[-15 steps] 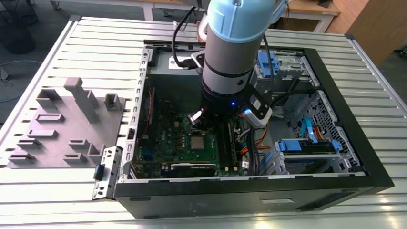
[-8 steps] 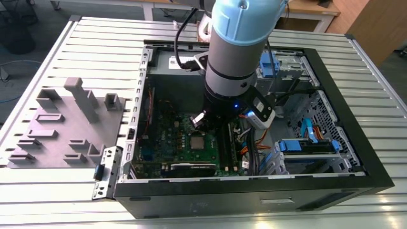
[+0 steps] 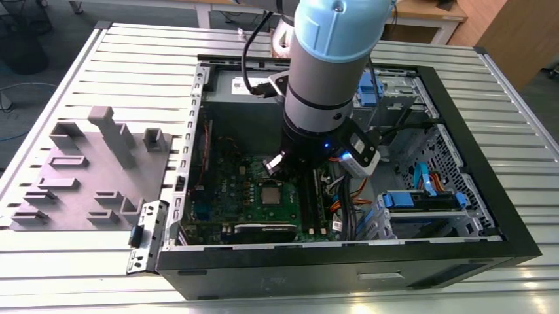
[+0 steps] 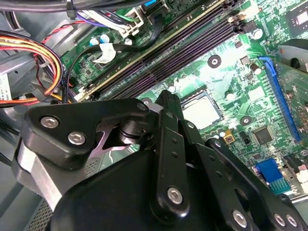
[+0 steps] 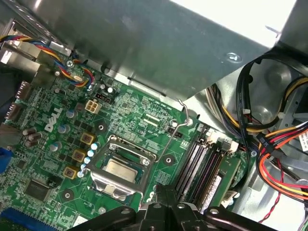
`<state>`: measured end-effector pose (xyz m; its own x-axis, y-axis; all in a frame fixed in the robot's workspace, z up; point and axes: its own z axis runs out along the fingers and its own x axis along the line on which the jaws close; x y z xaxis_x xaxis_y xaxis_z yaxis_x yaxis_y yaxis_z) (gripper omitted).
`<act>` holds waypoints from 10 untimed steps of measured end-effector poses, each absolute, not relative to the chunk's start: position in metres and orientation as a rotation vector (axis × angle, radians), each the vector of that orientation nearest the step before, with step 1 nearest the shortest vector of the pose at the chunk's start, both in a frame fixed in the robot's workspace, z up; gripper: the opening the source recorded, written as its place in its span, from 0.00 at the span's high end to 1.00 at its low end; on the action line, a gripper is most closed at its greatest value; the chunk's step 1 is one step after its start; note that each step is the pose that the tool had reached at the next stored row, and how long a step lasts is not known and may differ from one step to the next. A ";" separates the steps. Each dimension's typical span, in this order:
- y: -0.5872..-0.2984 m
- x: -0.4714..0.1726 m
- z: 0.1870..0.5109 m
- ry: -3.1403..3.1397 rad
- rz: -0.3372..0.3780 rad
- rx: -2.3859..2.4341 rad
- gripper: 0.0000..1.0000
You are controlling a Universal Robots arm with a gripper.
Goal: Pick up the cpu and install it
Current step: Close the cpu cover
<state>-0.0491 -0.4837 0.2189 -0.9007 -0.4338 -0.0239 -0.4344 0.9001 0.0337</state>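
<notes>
1. One arm is all I have here, and its gripper (image 3: 292, 171) hangs low inside the open computer case (image 3: 489, 216), just above the green motherboard (image 3: 235, 196).
2. I see the cpu (image 5: 120, 169) already lying flat in its socket, its pale silvery top showing through the shiny metal frame (image 5: 115, 185) that sits around it. By my judgement it is placed, not carried.
3. The gripper is closed. I see nothing held in it.
4. The relation that matters: in the second wrist view the cpu (image 4: 201, 111) lies on the board just beyond the gripper (image 4: 166, 103), near but apart from it. In the exterior view the cpu (image 3: 274, 195) sits just below the gripper on the board.
5. The chip is square, so I read no long axis from it. The thin wire lever (image 5: 174, 131) beside the socket stands raised, between the socket and the dark memory slots (image 5: 199, 166).
6. Surface: the case lies on its side on a ribbed metal desk (image 3: 131, 59). A grey moulded tray (image 3: 88, 176) rests on the desk at the exterior view's left, well apart from the gripper.
7. Room is tight: bundled cables (image 5: 281, 159) crowd one side and a grey metal wall (image 5: 159, 43) rises close by.
</notes>
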 end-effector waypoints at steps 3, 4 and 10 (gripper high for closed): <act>-0.484 -0.047 0.219 3.051 0.061 -0.697 0.89; -0.484 -0.047 0.219 3.053 0.062 -0.697 0.89; -0.483 -0.045 0.219 3.057 0.063 -0.698 0.89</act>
<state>-0.0448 -0.4833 0.2189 -0.9009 -0.4337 -0.0145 -0.4339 0.9001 0.0379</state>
